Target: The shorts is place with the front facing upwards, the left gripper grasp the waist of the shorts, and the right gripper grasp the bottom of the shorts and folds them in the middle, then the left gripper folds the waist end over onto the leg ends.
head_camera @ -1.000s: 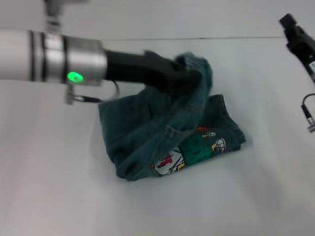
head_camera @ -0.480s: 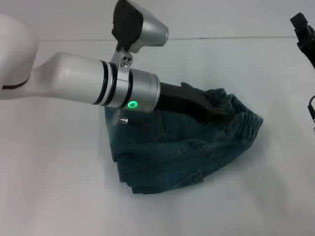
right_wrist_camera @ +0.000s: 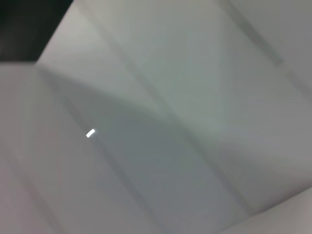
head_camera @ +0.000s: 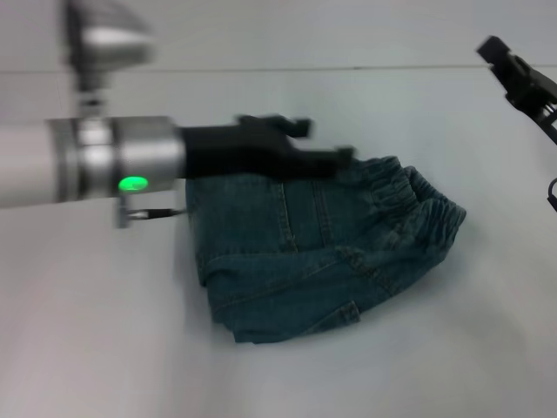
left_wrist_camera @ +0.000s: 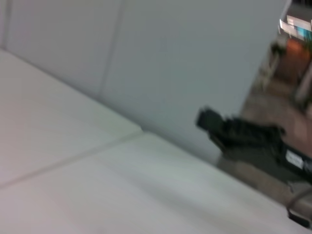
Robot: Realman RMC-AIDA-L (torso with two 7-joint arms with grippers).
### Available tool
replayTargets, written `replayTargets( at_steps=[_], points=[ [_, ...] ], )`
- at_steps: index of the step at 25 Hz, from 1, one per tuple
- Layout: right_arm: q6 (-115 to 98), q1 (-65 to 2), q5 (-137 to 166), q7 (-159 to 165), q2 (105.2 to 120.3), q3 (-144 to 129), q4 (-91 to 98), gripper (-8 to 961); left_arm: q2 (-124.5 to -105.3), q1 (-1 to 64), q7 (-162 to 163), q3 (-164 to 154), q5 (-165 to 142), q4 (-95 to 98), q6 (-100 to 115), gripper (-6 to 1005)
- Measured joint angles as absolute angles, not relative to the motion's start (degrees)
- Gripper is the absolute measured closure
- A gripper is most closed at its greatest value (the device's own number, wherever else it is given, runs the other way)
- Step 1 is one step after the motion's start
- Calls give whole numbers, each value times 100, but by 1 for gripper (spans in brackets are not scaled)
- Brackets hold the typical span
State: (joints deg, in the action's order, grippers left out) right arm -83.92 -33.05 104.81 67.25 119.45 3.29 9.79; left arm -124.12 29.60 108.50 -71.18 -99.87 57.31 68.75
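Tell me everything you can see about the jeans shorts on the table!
The denim shorts are dark blue-green, with an elastic gathered waistband at their right end, stitched seams and a pocket edge. They lie folded into a compact stack on the white table, the waist laid over the layers beneath. The left gripper hovers at their far edge; whether it touches the cloth is unclear.

Denim cloth shorts (head_camera: 322, 248) lie on a smooth matt table (head_camera: 96, 331).

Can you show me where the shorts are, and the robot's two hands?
shorts (head_camera: 322, 252): head view, on the middle of the folded denim.
left gripper (head_camera: 335, 157): head view, at its dark fingertips above the shorts.
right gripper (head_camera: 513, 74): head view, on its black body at the far right.
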Motion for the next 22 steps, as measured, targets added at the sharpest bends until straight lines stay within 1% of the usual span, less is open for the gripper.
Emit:
replayTargets(
  at_steps=[1, 4, 6, 9, 13, 16, 18, 22],
  points=[
    [-8488, -3312, 10483, 6962, 11945, -6, 1238, 858, -12411, 2816, 10780, -6920, -9891, 5788, 7028, 201],
    [-8756, -3284, 10487, 7660, 11932, -1056, 2055, 839, -12405, 2448, 10437, -6103, -9669, 5776, 7725, 149],
    [-8940, -3201, 10493, 8041, 11884, -1773, 2622, 827, -12388, 2302, 10241, -5623, -9645, 5692, 8154, 114],
    [-9469, -2973, 10519, 8583, 11722, -2856, 3497, 690, -12320, 2088, 10089, -4976, -9700, 5571, 8698, 62],
    [-10243, -2735, 10818, 9296, 11529, -3567, 4487, 516, -12063, 1759, 10038, -4644, -9762, 5429, 9201, 63],
    [-10561, -2699, 11423, 9772, 11468, -3601, 5034, 394, -11906, 1585, 10020, -4629, -10028, 5401, 9496, 63],
    [-10618, -2708, 11852, 10018, 11446, -3607, 5261, 317, -11841, 1527, 10014, -4606, -10302, 5412, 9695, 63],
    [-10575, -2780, 12491, 10226, 11451, -3602, 5381, 172, -11835, 1506, 10038, -4550, -10747, 5420, 9798, 63]
  ],
)
